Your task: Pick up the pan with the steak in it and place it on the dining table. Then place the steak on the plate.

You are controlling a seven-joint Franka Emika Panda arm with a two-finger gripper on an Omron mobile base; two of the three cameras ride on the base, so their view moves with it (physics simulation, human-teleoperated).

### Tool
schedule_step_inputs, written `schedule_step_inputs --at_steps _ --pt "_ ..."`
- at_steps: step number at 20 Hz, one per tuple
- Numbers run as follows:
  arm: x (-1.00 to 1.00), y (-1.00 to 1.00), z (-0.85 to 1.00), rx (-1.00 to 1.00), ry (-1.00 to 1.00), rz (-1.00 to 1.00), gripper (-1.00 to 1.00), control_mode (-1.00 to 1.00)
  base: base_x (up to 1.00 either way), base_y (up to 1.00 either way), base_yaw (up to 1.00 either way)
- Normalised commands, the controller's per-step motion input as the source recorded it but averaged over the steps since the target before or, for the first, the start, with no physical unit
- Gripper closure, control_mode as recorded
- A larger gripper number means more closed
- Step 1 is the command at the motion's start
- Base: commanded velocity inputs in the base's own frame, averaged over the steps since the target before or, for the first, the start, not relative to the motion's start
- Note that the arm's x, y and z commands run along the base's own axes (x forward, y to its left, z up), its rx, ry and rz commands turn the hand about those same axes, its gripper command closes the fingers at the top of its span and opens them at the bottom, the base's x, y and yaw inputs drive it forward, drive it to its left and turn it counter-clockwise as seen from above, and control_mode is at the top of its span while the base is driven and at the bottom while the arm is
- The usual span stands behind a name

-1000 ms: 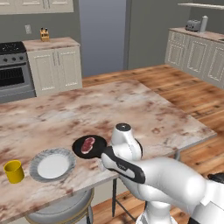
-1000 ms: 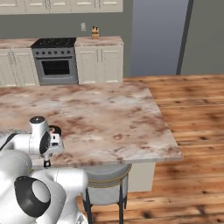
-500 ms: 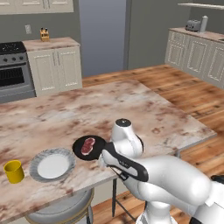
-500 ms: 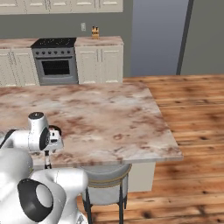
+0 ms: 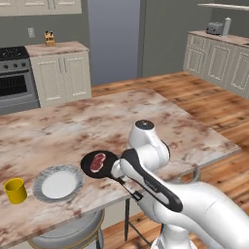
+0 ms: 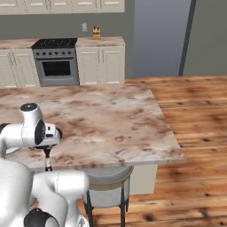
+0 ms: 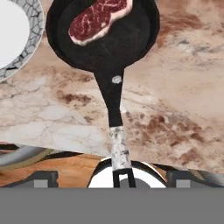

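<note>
Hand view looks down on the black pan [image 7: 105, 37], which sits flat on the pink and brown marbled worktop [image 7: 183, 100]. The steak [image 7: 98, 19], red with a white fat edge, lies inside the pan toward its far side. The pan's long thin handle runs back over the worktop's near edge, and its black end lies between the two dark tips of the jaws [image 7: 118, 177]. The jaws stand wide apart, one tip on each side, and do not pinch the handle. The white plate [image 7: 17, 35] with its grey crackle rim lies just beside the pan. From the left base view, the pan [image 5: 98, 163] sits near the front edge of the worktop [image 5: 73, 126], the plate [image 5: 58, 183] next to it, and a small yellow cup [image 5: 15, 190] stands on the far side of the plate. A round stool [image 5: 68, 234] stands under the worktop edge. No words or labels can be read on any of these things.
</note>
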Motion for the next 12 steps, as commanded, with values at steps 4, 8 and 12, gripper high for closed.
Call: schedule_step_inputs --at_steps 4,8,12 --pt "0.05 0.06 0.25 0.06 -0.17 -0.13 -1.00 -1.00 0.00 0.00 0.00" --pt "0.39 0.32 0.13 0.04 -0.17 -0.21 -1.00 -1.00 0.00 0.00 0.00" --pt "0.60 0.47 0.12 0.01 -0.12 -0.23 -1.00 -1.00 0.00 0.00 0.00"
